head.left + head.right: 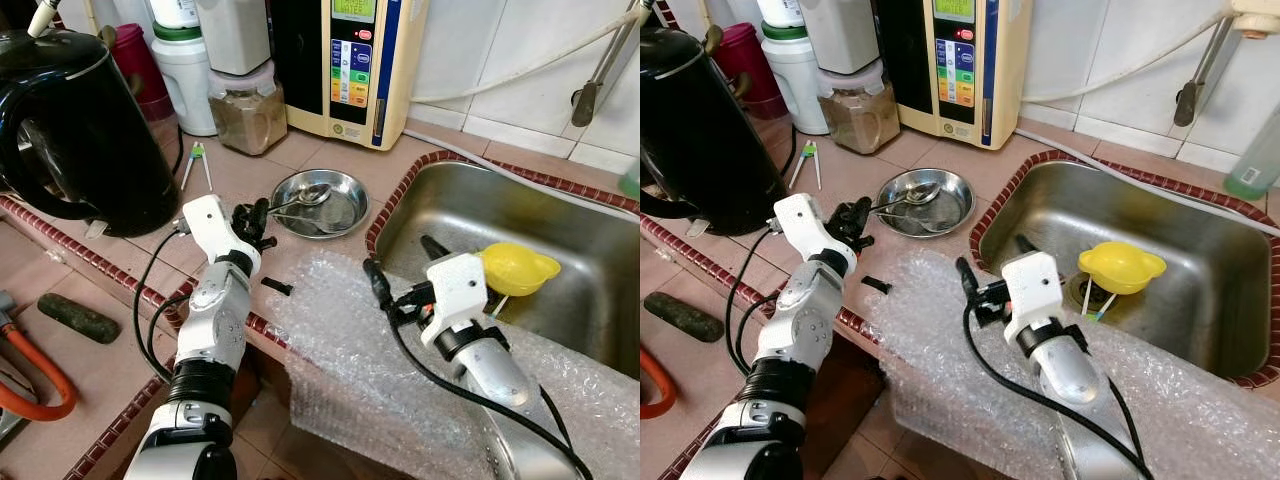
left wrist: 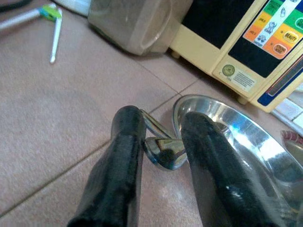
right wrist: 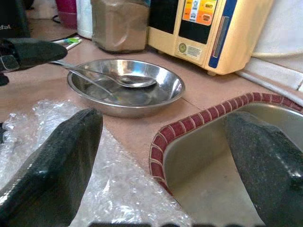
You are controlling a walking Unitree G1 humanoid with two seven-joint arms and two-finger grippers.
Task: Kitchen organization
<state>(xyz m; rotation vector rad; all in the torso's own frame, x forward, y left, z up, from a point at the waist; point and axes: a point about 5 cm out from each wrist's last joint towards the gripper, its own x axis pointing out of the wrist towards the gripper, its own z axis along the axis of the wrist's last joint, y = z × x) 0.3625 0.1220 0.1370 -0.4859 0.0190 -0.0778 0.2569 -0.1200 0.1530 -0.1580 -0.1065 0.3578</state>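
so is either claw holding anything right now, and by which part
The left claw is open at the end of the spoon's handle, not holding it, the bowl resting in the steel dish. The right claw is open over the bubble wrap, holding nothing.

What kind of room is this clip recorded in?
A home kitchen, most likely: a tiled counter holds a stainless sink, a black electric kettle and a wall-side water purifier. The left hand is open by a spoon at a steel dish.

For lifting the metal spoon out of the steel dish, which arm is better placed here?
Left. The left gripper already has its open jaws right by the handle of the shiny metal spoon resting in the round steel dish. The right gripper hovers open over the sink's edge.
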